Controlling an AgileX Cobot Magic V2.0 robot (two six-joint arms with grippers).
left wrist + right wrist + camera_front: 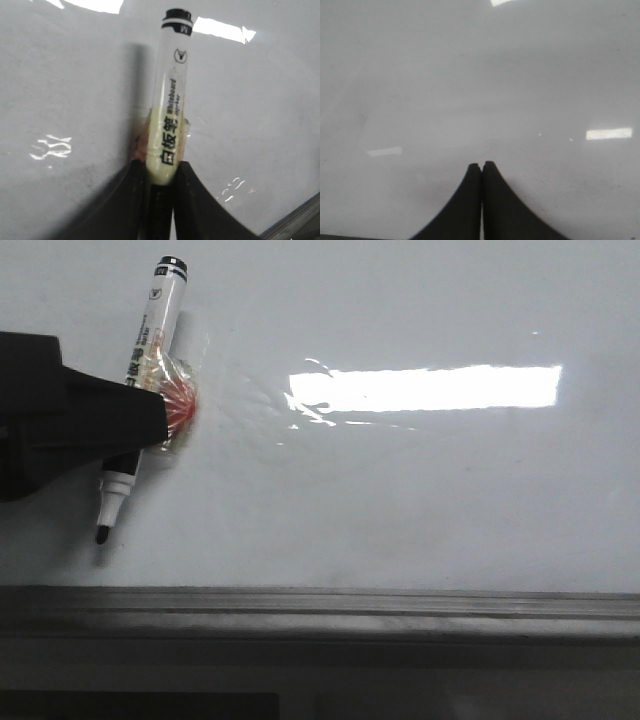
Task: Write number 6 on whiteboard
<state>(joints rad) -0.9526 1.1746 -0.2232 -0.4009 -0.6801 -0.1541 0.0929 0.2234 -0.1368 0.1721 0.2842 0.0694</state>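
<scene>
Dark ledge (320,605) edges glossy whiteboard (420,500); left end effector (150,420) clamps taped cylindrical marker (140,370); right end effector (481,172) closed, empty.

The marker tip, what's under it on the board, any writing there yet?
Under the marker tip is bare whiteboard and the tip's shadow, no ink line. The left gripper hides the board beneath the barrel's middle.
</scene>
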